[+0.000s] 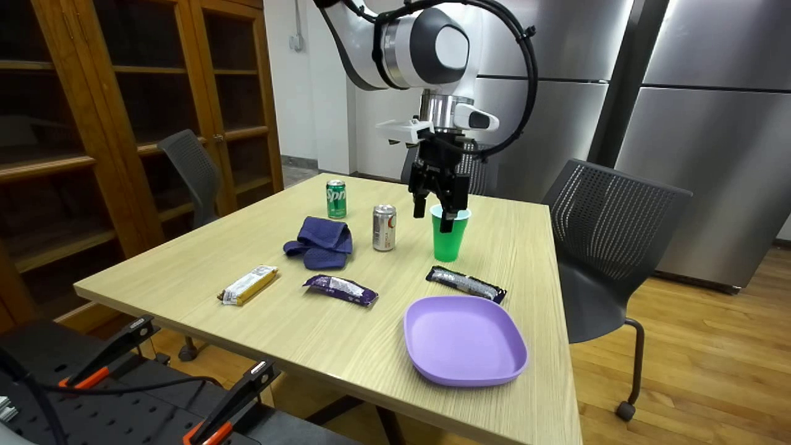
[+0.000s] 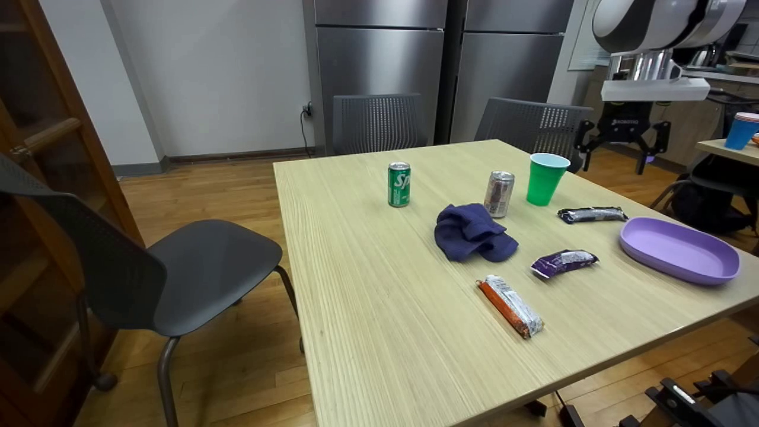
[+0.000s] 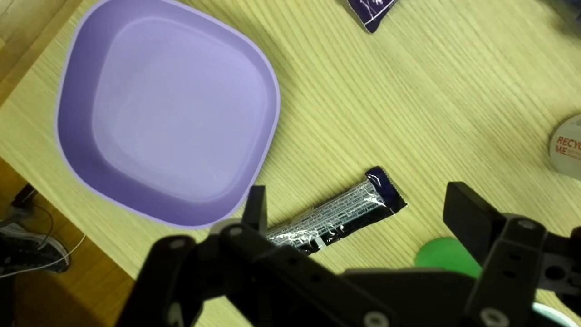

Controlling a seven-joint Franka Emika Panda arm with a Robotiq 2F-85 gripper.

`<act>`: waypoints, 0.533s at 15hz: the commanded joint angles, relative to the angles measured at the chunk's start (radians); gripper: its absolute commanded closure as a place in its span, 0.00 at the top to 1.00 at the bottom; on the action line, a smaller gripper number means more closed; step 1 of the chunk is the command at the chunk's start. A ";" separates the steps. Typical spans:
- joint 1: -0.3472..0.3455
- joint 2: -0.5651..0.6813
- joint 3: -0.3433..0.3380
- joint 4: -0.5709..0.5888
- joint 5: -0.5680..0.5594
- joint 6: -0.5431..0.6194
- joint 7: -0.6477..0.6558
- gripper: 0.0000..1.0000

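Observation:
My gripper [image 1: 433, 214] hangs above the table, open, with nothing between its fingers; in an exterior view the gripper [image 2: 613, 165] is seen at the right. Below it in the wrist view lies a black and silver wrapped bar [image 3: 338, 215], one end hidden behind a finger. The green cup [image 3: 447, 256] is partly covered by the other finger; in an exterior view this upright cup [image 1: 446, 246] stands partly behind a fingertip. Beside the bar sits a shallow lavender dish [image 3: 181, 109], with nothing in it. No finger touches the cup.
A silver can [image 1: 384, 228], a green Sprite can [image 1: 337, 201] and a crumpled navy cloth [image 2: 471, 231] stand or lie farther along the table. Nearer are a purple wrapped bar [image 1: 341, 289] and a yellow-orange wrapped bar [image 2: 510, 305]. Grey chairs [image 1: 612, 247] surround the table.

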 commanded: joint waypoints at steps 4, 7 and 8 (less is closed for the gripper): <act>0.005 0.068 -0.008 0.040 0.034 0.033 0.117 1.00; 0.002 0.094 -0.010 0.057 0.037 0.039 0.144 1.00; -0.002 0.106 -0.010 0.067 0.042 0.040 0.147 1.00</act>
